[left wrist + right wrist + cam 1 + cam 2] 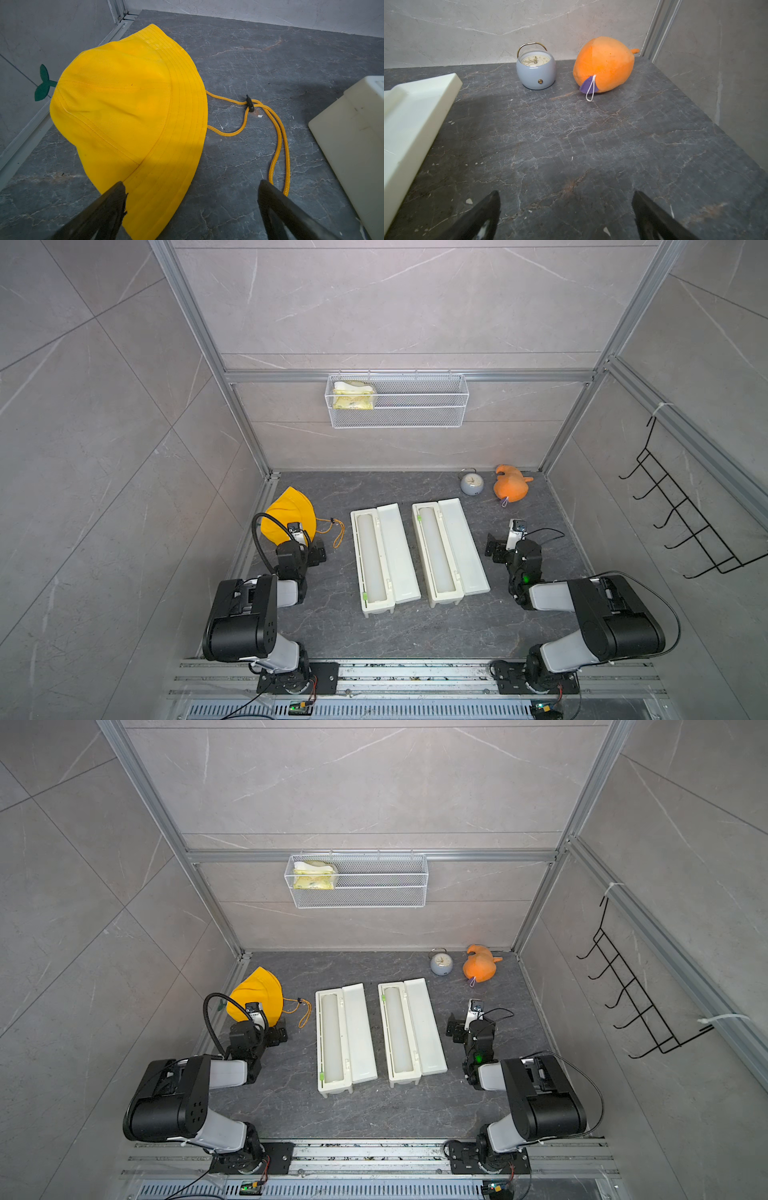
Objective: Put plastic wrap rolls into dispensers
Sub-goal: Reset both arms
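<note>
Translucent film rolls point(372, 558) lie in both dispensers point(399, 547): likely light, slick, crushable; grip gently mid-length. Wide and empty: left pincer point(191, 182), right pincer point(566, 192).

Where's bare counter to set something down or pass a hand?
Free: strip between dispensers' near ends and front rail; back band between yellow hat and clock. Tight: gap between the dispensers; hat cord by left hand.

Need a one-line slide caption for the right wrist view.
Open right gripper over dark tabletop, facing blue alarm clock and orange plush toy; dispenser lid at frame edge.
</note>
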`<state>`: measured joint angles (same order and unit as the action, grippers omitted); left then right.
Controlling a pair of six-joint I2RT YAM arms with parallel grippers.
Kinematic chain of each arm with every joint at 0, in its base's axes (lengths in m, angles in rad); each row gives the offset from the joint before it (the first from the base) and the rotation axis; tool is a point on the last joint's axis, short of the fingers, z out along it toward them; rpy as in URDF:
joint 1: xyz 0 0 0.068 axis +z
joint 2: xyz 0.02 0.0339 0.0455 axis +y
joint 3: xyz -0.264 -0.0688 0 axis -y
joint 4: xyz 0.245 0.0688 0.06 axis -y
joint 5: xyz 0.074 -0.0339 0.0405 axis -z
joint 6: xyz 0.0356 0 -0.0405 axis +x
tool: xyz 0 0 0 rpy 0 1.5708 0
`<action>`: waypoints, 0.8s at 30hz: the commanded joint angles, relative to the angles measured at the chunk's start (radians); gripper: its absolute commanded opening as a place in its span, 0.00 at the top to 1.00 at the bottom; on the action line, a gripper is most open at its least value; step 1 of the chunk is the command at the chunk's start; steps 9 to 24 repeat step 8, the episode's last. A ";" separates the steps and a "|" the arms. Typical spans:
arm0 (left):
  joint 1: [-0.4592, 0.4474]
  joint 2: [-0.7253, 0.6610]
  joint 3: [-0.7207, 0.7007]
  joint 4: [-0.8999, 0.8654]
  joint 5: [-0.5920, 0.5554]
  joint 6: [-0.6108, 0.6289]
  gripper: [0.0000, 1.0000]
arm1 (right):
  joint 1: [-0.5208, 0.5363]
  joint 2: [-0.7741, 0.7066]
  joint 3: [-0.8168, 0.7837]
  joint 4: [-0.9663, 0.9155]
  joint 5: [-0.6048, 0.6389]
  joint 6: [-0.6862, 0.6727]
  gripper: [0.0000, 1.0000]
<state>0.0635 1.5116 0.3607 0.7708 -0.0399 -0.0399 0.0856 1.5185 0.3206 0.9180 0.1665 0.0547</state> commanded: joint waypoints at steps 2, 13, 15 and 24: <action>0.002 -0.011 0.009 0.054 0.012 0.029 0.00 | 0.006 0.002 0.017 0.011 -0.005 -0.015 0.00; 0.002 -0.011 0.008 0.057 0.012 0.029 0.00 | 0.005 0.000 0.013 0.015 -0.007 -0.018 0.00; 0.002 -0.011 0.008 0.057 0.012 0.029 0.00 | 0.005 0.000 0.013 0.015 -0.007 -0.018 0.00; 0.002 -0.011 0.008 0.057 0.012 0.029 0.00 | 0.005 0.000 0.013 0.015 -0.007 -0.018 0.00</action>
